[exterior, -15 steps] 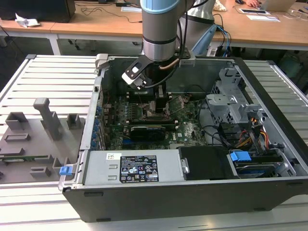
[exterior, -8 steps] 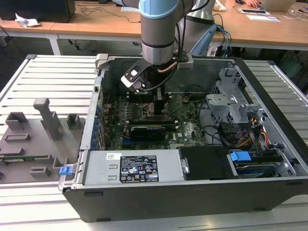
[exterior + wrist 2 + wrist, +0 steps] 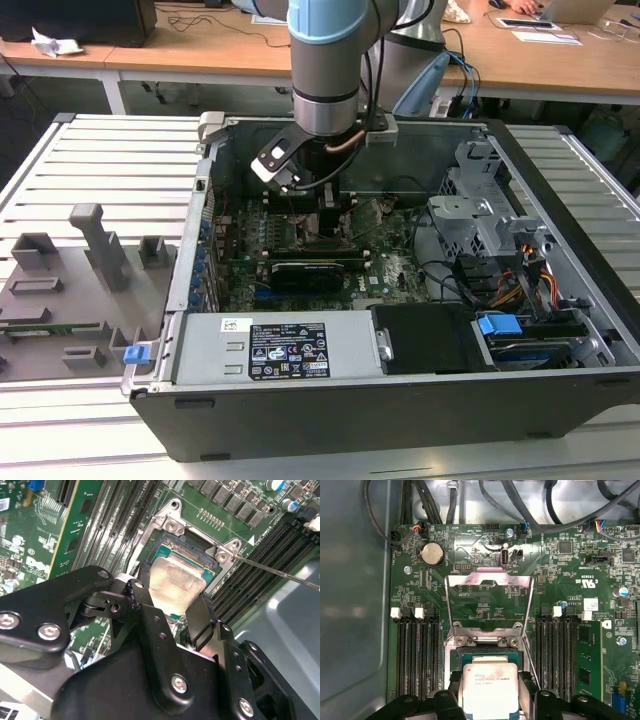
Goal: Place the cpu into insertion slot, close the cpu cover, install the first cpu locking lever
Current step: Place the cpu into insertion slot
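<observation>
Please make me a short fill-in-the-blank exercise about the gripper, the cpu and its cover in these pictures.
1. The gripper is ___ on the cpu.
2. The hinged cpu cover beside the insertion slot stands ___.
3. The motherboard is ___ in colour.
Missing words: shut; open; green.

cpu [image 3: 487, 686]: small flat square chip with a pale beige-silver metal top, face up. Two opposite edges are clamped between the fingers of the black gripper [image 3: 172, 597]. It is over the insertion slot; cannot tell if seated.
insertion slot [image 3: 186, 551]: square dark-rimmed socket on the green motherboard [image 3: 560, 580], partly hidden under the cpu.
cpu cover [image 3: 489, 576]: thin silver square metal frame with a cut-out centre, swung open on its hinge, off the slot.
locking lever [image 3: 280, 572]: thin silver wire rod, unlatched, angling out from a slot corner.
</observation>
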Action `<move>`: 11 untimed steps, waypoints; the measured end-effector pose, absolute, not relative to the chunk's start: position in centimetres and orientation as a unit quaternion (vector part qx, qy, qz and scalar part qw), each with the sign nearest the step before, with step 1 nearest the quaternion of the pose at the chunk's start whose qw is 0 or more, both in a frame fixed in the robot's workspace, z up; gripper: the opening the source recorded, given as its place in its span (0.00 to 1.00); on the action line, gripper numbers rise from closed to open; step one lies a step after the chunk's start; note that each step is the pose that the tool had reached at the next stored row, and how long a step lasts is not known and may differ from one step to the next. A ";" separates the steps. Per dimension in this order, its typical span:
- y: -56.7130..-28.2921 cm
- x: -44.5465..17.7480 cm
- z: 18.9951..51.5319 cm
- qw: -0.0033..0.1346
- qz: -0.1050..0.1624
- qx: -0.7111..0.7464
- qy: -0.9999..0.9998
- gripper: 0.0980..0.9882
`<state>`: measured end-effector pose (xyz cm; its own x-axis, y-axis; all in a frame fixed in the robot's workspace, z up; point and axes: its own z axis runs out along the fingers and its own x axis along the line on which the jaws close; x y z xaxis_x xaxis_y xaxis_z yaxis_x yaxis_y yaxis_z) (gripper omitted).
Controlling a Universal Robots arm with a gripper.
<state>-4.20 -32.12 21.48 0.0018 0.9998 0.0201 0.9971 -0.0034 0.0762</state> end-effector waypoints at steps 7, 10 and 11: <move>-32.1 -4.3 21.0 0.020 0.034 0.714 0.699 0.48; -32.1 -4.3 20.8 0.020 0.034 0.715 0.699 0.48; -32.1 -4.3 20.8 0.020 0.034 0.714 0.699 0.48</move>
<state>-4.31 -32.11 20.77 0.0217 0.9996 0.0196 0.9968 -0.0231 0.0762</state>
